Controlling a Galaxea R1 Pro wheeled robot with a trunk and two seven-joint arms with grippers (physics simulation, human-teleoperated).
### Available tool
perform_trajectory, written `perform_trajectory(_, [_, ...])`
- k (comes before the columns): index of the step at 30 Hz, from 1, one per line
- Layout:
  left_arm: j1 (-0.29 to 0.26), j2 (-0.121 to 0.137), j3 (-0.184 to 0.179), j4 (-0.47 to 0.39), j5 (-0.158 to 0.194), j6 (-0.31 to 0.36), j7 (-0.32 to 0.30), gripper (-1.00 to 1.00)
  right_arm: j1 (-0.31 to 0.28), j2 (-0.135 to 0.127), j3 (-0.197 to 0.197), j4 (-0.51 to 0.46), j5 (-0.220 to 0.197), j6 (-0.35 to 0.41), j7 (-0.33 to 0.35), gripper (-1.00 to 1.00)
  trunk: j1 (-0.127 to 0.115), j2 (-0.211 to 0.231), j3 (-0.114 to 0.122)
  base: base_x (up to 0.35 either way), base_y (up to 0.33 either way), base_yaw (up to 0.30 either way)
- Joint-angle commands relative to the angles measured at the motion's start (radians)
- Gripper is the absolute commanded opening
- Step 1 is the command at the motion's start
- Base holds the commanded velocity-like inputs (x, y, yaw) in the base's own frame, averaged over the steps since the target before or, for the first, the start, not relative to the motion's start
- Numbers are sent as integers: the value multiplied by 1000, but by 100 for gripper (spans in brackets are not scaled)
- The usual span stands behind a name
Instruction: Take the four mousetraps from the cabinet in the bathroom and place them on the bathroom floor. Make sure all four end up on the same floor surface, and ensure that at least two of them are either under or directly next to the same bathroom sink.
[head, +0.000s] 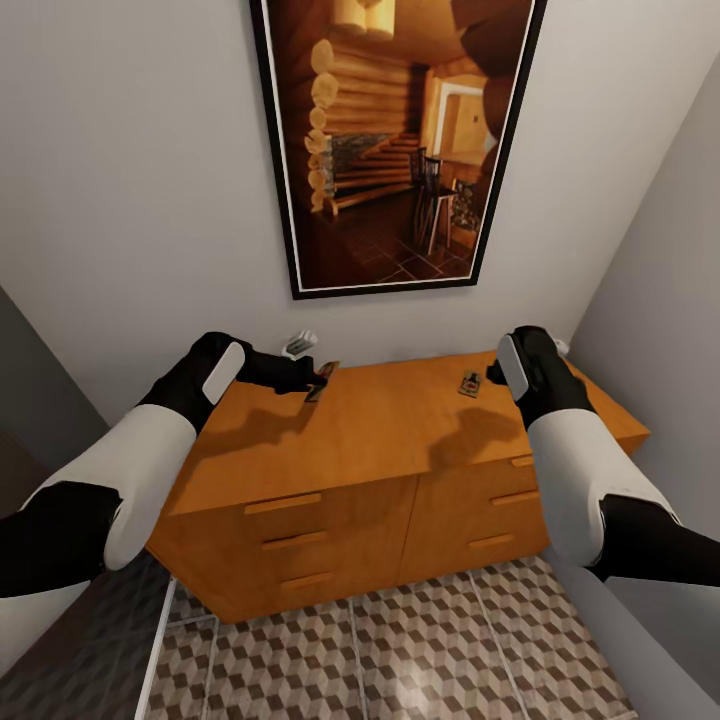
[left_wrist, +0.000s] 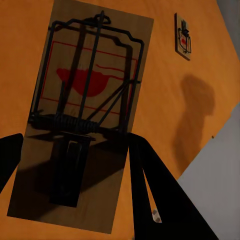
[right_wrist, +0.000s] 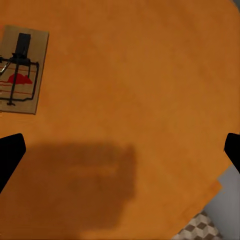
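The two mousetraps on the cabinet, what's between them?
Bare orange cabinet top with arm shadows, between the left claw's mousetrap and the other mousetrap, in the head view.

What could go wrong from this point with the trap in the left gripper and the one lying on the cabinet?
The left gripper seems to pinch its mousetrap near one end, with the board tilted, so it could slip and drop onto the cabinet. The right gripper hangs open above bare wood, with the second mousetrap off to one side; closing here would likely miss it.
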Motion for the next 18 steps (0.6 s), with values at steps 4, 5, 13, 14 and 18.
perform_trajectory(4, [0, 1, -5, -1, -10, -2, -11, -100, -3, 2, -4, 7, -24, -3, -13, 100, 0, -1, -1, 0, 0, 0])
perform_trajectory(5, [0, 1, -5, -1, -10, -2, -11, -100, -5, 2, -4, 10, -26, -4, -14, 100, 0, -1, -1, 0, 0, 0])
perform_trajectory(13, [0, -1, -5, -1, -10, -1, -11, -100, -49, 2, -4, 69, -34, -5, -18, 100, 0, -1, -1, 0, 0, 0])
perform_trajectory(14, [0, -1, -5, -1, -10, -1, -11, -100, -53, 2, -4, 78, -34, -5, -18, 100, 0, -1, -1, 0, 5, 0])
perform_trajectory(18, [0, -2, -6, -1, -10, -1, -11, -100, -64, 3, -4, 105, -37, -6, -17, 100, 0, -1, -1, 0, 69, 0])
